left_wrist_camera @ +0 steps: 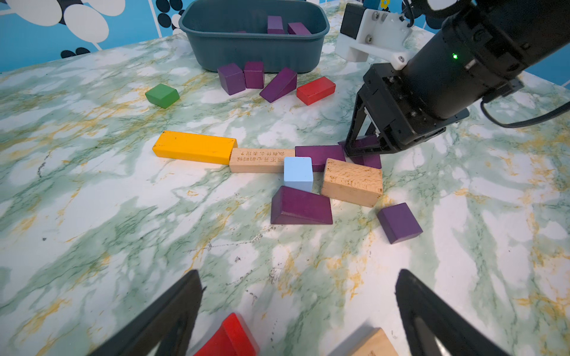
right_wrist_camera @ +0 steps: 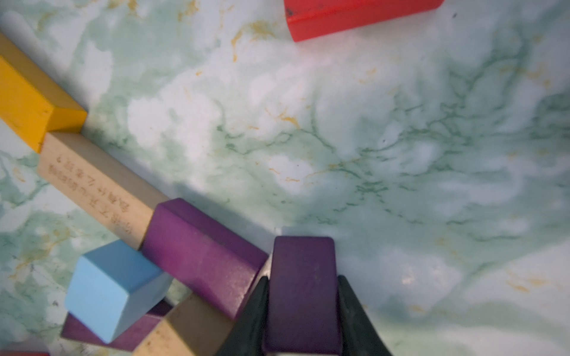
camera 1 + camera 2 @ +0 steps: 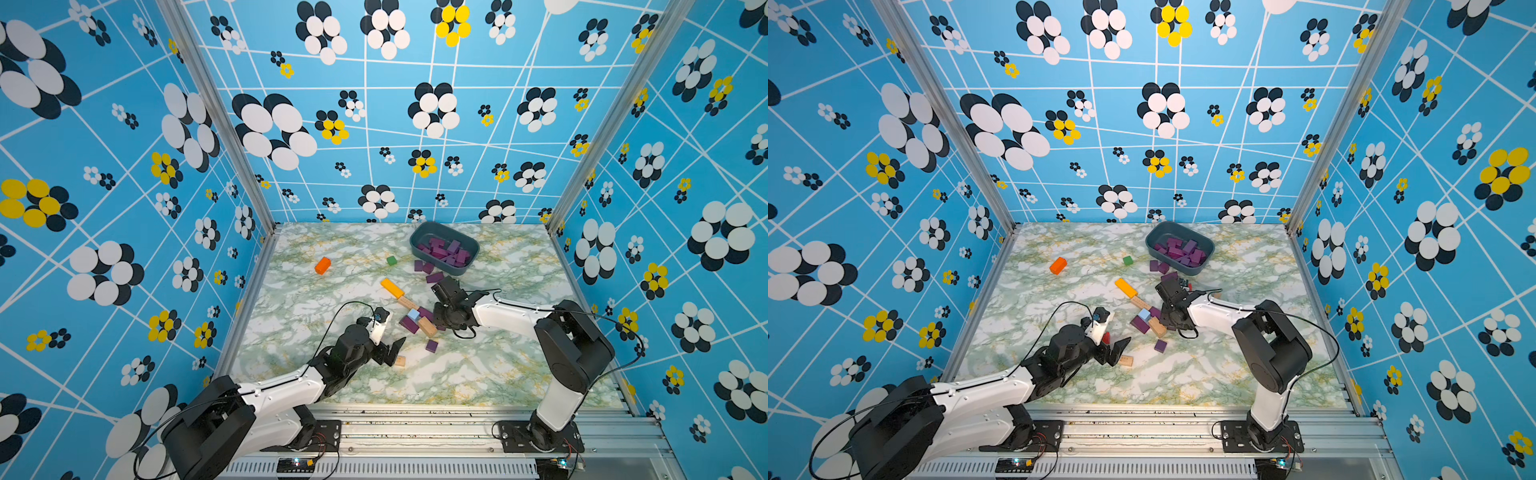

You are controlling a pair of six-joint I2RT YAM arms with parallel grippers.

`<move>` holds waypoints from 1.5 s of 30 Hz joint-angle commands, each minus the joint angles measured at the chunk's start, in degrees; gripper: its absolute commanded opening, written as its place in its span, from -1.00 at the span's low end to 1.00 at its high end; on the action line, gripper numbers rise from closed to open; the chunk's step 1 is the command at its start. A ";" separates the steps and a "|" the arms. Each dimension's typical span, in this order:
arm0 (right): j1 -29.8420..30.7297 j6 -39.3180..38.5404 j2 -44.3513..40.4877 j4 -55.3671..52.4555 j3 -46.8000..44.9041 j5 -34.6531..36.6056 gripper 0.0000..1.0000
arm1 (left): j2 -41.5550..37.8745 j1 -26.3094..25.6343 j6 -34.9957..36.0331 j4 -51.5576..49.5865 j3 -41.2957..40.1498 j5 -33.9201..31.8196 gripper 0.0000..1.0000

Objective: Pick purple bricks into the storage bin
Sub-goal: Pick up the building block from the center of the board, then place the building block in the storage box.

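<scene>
Purple bricks [image 3: 445, 250] lie heaped in the storage bin [image 3: 419, 237], which stands at the far side of the worktop [image 3: 478, 374], right of the middle. Three loose purple bricks [image 1: 254, 74] lie just beside the near wall of the bin, with a red block [image 1: 315, 90] next to them. The right pincer [image 2: 302, 277] is closed on a single purple brick [image 2: 303, 311], one jaw on each long side, low at the cluster in the middle of the worktop. Just beside this brick lies a purple bar [image 2: 200, 255], whose end touches a tan engraved bar [image 2: 98, 188]; a light blue cube [image 2: 114, 286] sits against them. A purple wedge [image 1: 300, 206] and a purple cube [image 1: 399, 222] lie nearer to the robot. The left pincer [image 1: 297, 277] stands wide open above the worktop, apart from the cluster.
</scene>
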 commanded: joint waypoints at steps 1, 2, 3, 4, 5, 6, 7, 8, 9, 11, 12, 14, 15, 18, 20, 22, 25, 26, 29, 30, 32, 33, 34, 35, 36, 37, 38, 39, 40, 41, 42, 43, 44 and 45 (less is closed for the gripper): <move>0.19 -0.92 -3.34 -2.54 -1.28 1.47 -0.63 | 0.97 0.01 -0.38 -0.76 1.94 -0.97 0.99; 0.23 -0.92 -4.20 -2.16 -1.31 1.34 -0.63 | 1.03 -0.02 -0.39 -0.90 2.03 -1.08 0.99; 0.08 -0.98 -5.30 -1.80 -1.30 1.22 -0.63 | 1.22 -0.02 -0.39 -1.22 2.18 -1.27 0.99; -0.08 -1.21 -6.14 -1.58 -0.91 1.08 -0.63 | 1.36 0.04 -0.33 -1.44 2.36 -1.57 0.99; -0.25 -1.71 -6.74 -1.73 -0.16 1.15 -0.63 | 1.38 0.00 -0.30 -1.63 2.45 -1.85 0.99; -0.45 -2.54 -7.23 -1.95 0.95 1.33 -0.63 | 1.46 0.11 -0.31 -1.72 2.47 -2.15 0.99; -0.78 -3.31 -7.34 -2.20 2.37 1.44 -0.63 | 1.52 0.10 -0.39 -1.70 2.39 -2.17 0.99; -1.18 -4.06 -7.30 -2.84 3.82 1.34 -0.63 | 1.40 0.11 -0.34 -1.72 2.40 -2.19 0.99; -1.88 -4.73 -7.08 -3.37 5.85 1.05 -0.62 | 1.26 0.13 -0.41 -1.77 2.39 -2.18 0.99; -3.70 -5.70 -6.27 -3.47 9.05 -0.41 -0.61 | 0.70 0.13 -0.48 -2.09 2.21 -2.25 0.99; -4.88 -6.07 -5.63 -3.12 10.57 -0.90 -0.61 | 0.41 0.22 -0.56 -1.94 1.97 -2.36 0.99; -7.10 -6.95 -3.70 -2.11 13.82 -1.38 -0.61 | 0.08 0.29 -0.56 -1.42 1.53 -2.52 0.99; -8.32 -7.37 -2.33 -1.73 16.01 -1.75 -0.61 | 0.03 0.33 -0.61 -1.28 1.50 -2.53 0.99; -11.67 -8.04 2.84 -1.63 23.16 -3.58 -0.61 | 0.03 0.55 -0.44 -1.79 1.67 -2.57 0.99; -13.60 -8.17 6.85 -2.43 28.55 -3.73 -0.62 | -0.18 0.59 0.30 -2.45 1.61 -3.04 0.99; -15.65 -8.04 11.62 -3.79 35.52 -4.31 -0.62 | -0.99 1.05 0.34 -3.31 1.60 -4.31 0.99; -18.26 -8.12 18.60 -7.02 45.06 -5.22 -0.63 | -2.28 2.07 -0.53 -2.07 0.36 -3.56 0.99; -19.01 -8.13 20.70 -8.18 48.24 -5.26 -0.63 | -2.46 2.46 -0.65 -1.57 0.03 -3.03 0.99; -20.93 -7.78 27.09 -10.87 56.78 -5.61 -0.63 | -2.69 3.21 -0.91 -2.06 0.09 -2.77 0.99; -21.36 -7.78 28.83 -11.96 59.43 -5.46 -0.62 | -2.69 3.46 -1.04 -2.16 0.10 -2.89 0.99; -22.12 -8.03 32.44 -15.58 65.65 -5.33 -0.47 | -2.61 3.91 -1.42 -2.18 0.09 -2.62 0.99; -22.26 -8.56 33.77 -17.09 68.20 -5.35 -0.34 | -2.57 4.09 -1.52 -2.19 0.10 -2.41 0.99; -22.27 -9.40 34.66 -18.47 70.23 -5.19 -0.18 | -2.64 4.17 -1.61 -2.24 0.09 -2.21 0.99; -22.27 -10.40 35.07 -19.83 71.87 -5.18 0.02 | -2.65 4.29 -1.62 -2.25 0.10 -2.17 0.99; -22.26 -11.27 34.94 -20.50 72.44 -5.19 0.14 | -2.69 4.43 -1.67 -2.32 0.10 -2.23 0.99; -22.27 -12.07 34.14 -20.55 72.04 -5.18 0.20 | -2.69 4.57 -1.93 -2.48 0.10 -2.21 0.99; -22.18 -12.71 32.80 -20.20 70.65 -5.20 0.24 | -2.69 4.74 -2.10 -2.67 0.18 -2.16 0.99; -22.18 -13.07 31.27 -19.70 68.93 -5.31 0.25 | -2.69 4.87 -2.22 -2.77 0.16 -2.07 0.99; -22.15 -13.42 28.99 -18.76 66.19 -5.57 0.25 | -2.77 5.06 -2.40 -2.99 0.27 -1.98 0.99; -21.91 -13.95 26.23 -17.50 62.74 -6.06 0.25 | -2.73 5.33 -2.56 -3.34 0.42 -1.98 0.99; -21.62 -14.38 23.67 -16.26 59.47 -6.31 0.25 | -2.71 5.47 -2.74 -3.79 0.60 -2.07 0.99; -21.20 -14.85 19.41 -14.61 54.71 -6.41 0.25 | -2.77 5.73 -2.88 -4.66 0.98 -2.11 0.99; -20.63 -15.28 15.41 -12.36 49.25 -6.41 0.25 | -2.72 5.99 -3.06 -5.99 1.58 -1.91 0.99; -20.11 -15.52 11.93 -9.94 44.40 -6.32 0.26 | -2.67 6.30 -3.34 -7.25 2.27 -1.53 0.99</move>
